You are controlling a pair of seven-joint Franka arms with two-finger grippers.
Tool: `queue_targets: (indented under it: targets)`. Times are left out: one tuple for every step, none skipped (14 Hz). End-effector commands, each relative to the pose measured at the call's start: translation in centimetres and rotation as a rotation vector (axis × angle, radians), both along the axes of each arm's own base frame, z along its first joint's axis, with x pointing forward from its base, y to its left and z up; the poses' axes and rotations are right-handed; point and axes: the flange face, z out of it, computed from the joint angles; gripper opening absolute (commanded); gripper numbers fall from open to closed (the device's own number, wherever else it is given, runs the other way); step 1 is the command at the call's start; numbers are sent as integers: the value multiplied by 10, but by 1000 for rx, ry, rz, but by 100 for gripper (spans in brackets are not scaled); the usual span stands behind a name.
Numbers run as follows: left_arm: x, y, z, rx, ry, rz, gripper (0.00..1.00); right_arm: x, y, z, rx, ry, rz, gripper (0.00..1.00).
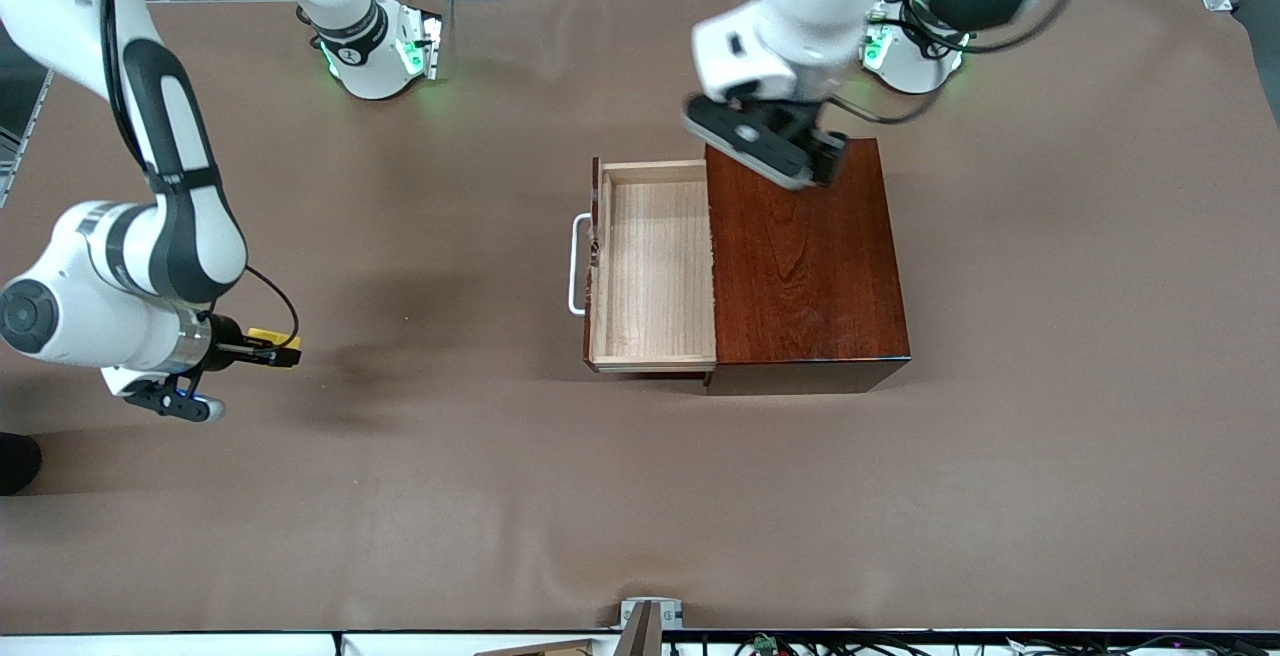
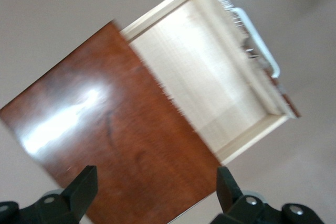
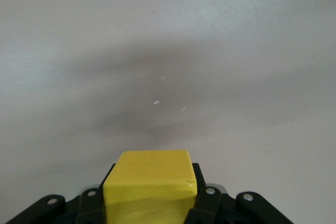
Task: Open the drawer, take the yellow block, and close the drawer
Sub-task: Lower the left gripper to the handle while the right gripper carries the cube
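The brown table point(image 1: 1000, 496) carries the dark wooden box point(image 1: 805, 266) near its middle, and the drawer point(image 1: 650, 266) stands pulled out toward the right arm's end, its white handle point(image 1: 577, 264) leading and its pale tray bare, so closing it looks like the 1 step left. The left gripper point(image 1: 775, 151) hangs over the box's corner nearest the arm bases with its 2 fingers spread wide, likely poised to steady the box or push the drawer shut. The right gripper point(image 1: 268, 348) hovers over bare table well apart from the drawer toward the right arm's end, pinching the yellow block point(image 3: 149, 182) to keep it clear.
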Motion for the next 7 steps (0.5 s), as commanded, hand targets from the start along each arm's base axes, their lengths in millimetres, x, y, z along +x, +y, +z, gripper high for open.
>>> queue_targets:
  targets:
    - [-3,-43,-5,-50,-4,-167,100,5,-19,-28,-26,-27,29,0]
    - [1,-55,-20,-58,-1,-252,100,6,-22,-41,-43,-27,39,0]
    - [1,-69,-32,-69,-7,-360,100,6,-25,-52,-59,-24,49,0]
    - [-1,-85,-44,-80,-17,-470,100,6,-27,-59,-76,-26,63,0]
    - [-3,-99,-55,-92,-27,-538,100,6,-33,-66,-90,-33,67,0]
    - [-6,-110,-63,-99,-32,-556,100,6,-37,-72,-92,-34,63,0]
    - [-7,-114,-67,-102,-39,-559,100,6,-37,-79,-93,-35,63,0]
